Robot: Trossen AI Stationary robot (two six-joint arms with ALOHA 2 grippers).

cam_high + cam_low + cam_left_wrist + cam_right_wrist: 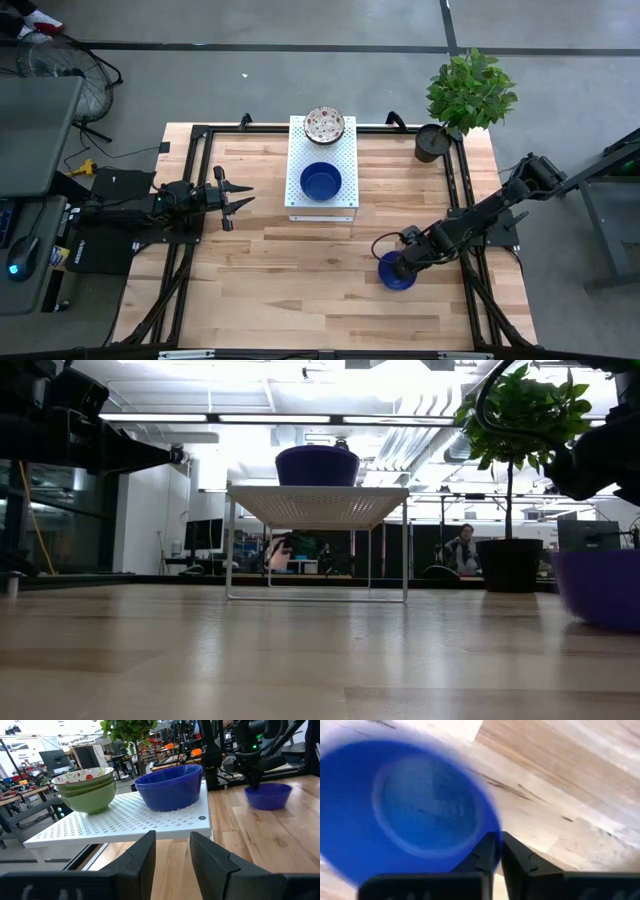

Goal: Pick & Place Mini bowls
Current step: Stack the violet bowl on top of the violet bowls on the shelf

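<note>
A wooden table (300, 270) is shown from above. A white perforated stand (347, 195) is placed on the table near its far edge. A potted plant (468, 92) is set at the table's far right corner. A fan (60, 62) and a grey desk (30, 130) are seen left of the table.

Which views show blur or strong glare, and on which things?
Right wrist view: the blue bowl is smeared, its rim edge soft. Low view: ceiling lights wash out the background, and the near blue bowl at the right edge is out of focus. High view: even light, the white perforated stand sharp.
</note>
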